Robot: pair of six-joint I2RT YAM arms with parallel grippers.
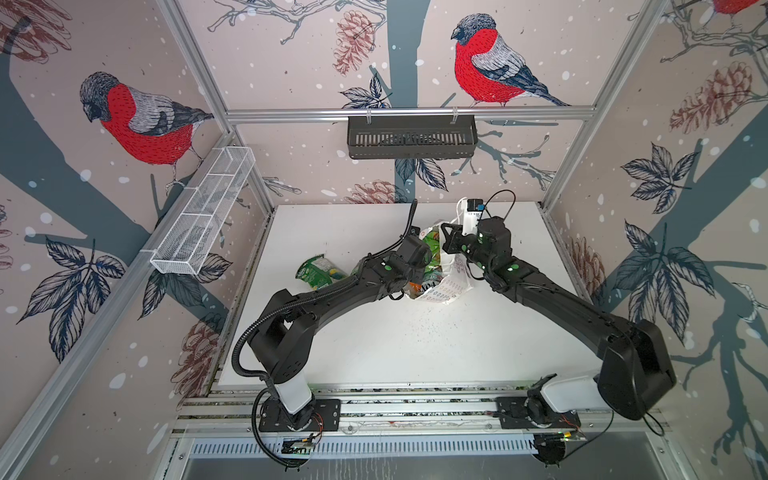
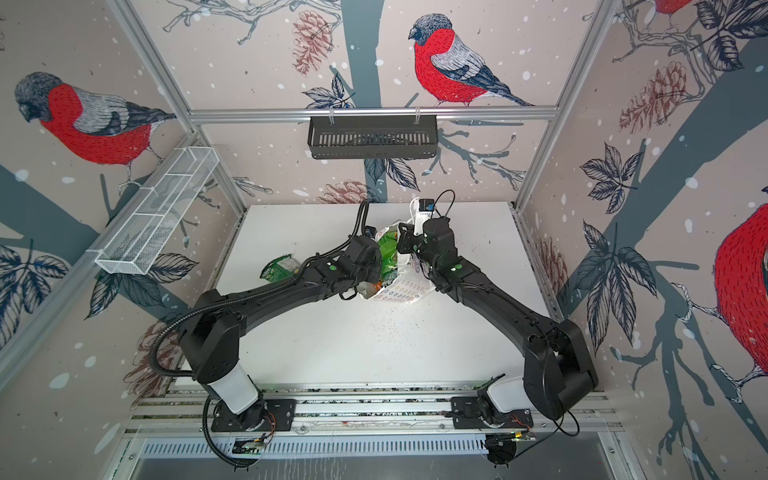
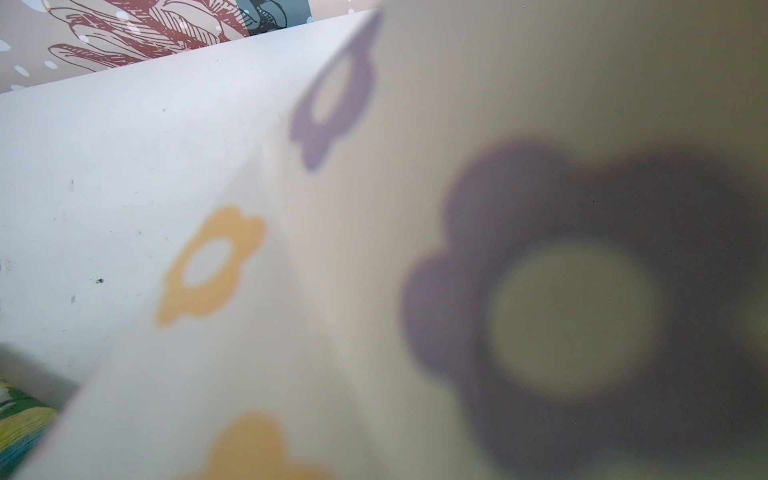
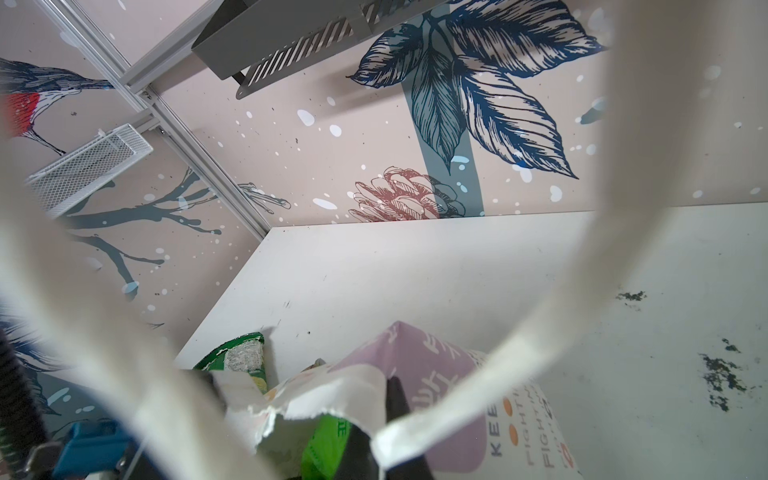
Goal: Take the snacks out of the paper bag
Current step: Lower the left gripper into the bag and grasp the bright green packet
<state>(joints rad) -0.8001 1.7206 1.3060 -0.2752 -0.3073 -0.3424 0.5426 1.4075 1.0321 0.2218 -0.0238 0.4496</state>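
The right gripper (image 1: pixel 445 237) has its jaws together on the torn top rim of the bag (image 1: pixel 440 293). In the right wrist view one dark finger (image 4: pixel 395 399) lies against the ragged paper edge, the bag's purple patch (image 4: pixel 415 365) sits just past it, and a white handle (image 4: pixel 582 274) loops close to the lens. The left gripper (image 1: pixel 415 255) reaches into the bag's mouth from the opposite side and faces the right jaws, with only the opening between them. Its jaws are closed, but the paper hides them, so I cannot tell whether a packet is caught there. The left wrist view is almost filled by the bag's wall (image 3: pixel 374 291), blurred, with yellow and purple flower prints. Between the two sets of jaws, bright green snacks (image 1: pixel 432 245) crowd the open bag in both top views. An orange packet (image 1: pixel 415 287) shows through the torn side just beside the left gripper. Out on the table (image 1: pixel 332 232), on the outer side of the left jaws and clear of the bag, lies a green packet (image 1: pixel 318 272). On the arm-base side of both jaws, black specks (image 1: pixel 415 328) dot the tabletop. Well beyond the jaws a black basket (image 1: pixel 411 137) hangs on the back rail, and a white mesh basket (image 1: pixel 203 212) hangs on the left rail.
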